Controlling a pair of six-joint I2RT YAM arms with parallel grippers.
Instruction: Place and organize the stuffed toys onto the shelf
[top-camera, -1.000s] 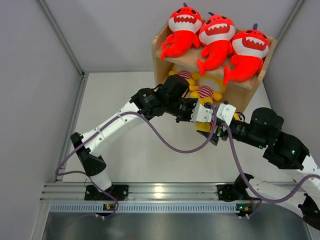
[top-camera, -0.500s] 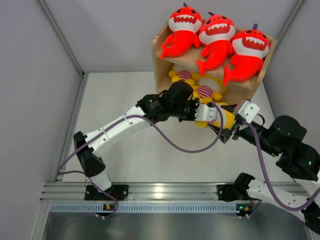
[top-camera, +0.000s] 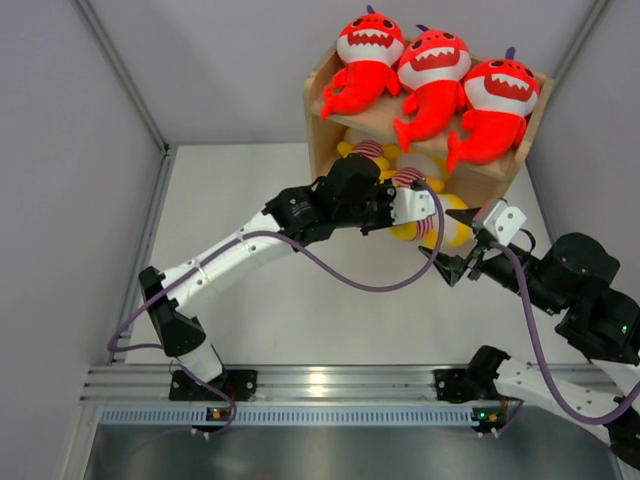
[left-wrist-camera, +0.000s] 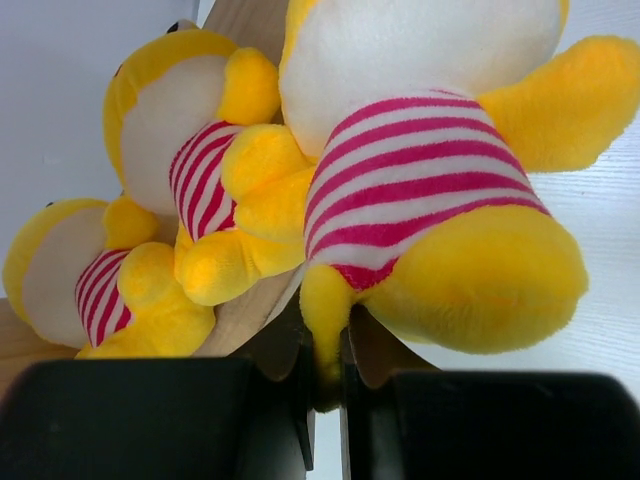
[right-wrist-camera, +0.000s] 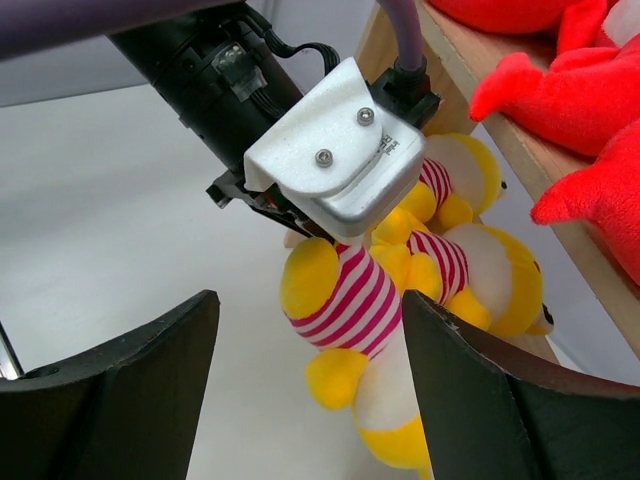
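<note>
Three red-orange sharks (top-camera: 432, 75) lie on the top tier of the wooden shelf (top-camera: 320, 115). Two yellow striped-shirt toys (top-camera: 372, 152) sit in the lower tier; they also show in the left wrist view (left-wrist-camera: 165, 130). My left gripper (top-camera: 412, 205) is shut on a thin yellow limb of the third yellow toy (top-camera: 443, 226) and holds it at the lower tier's front opening. In the left wrist view the gripper (left-wrist-camera: 328, 370) pinches that toy (left-wrist-camera: 430, 190). My right gripper (top-camera: 455, 266) is open and empty, just right of and below the held toy (right-wrist-camera: 350, 300).
Grey walls close in the white table (top-camera: 230, 190) on the left, back and right. The shelf stands in the back right corner. The left arm's purple cable (top-camera: 350, 290) loops over the table between the arms. A metal rail (top-camera: 320, 385) runs along the near edge.
My left gripper has carried the yellow toy straight toward the shelf's lower tier. My right gripper has drawn back to the right, away from the toy.
</note>
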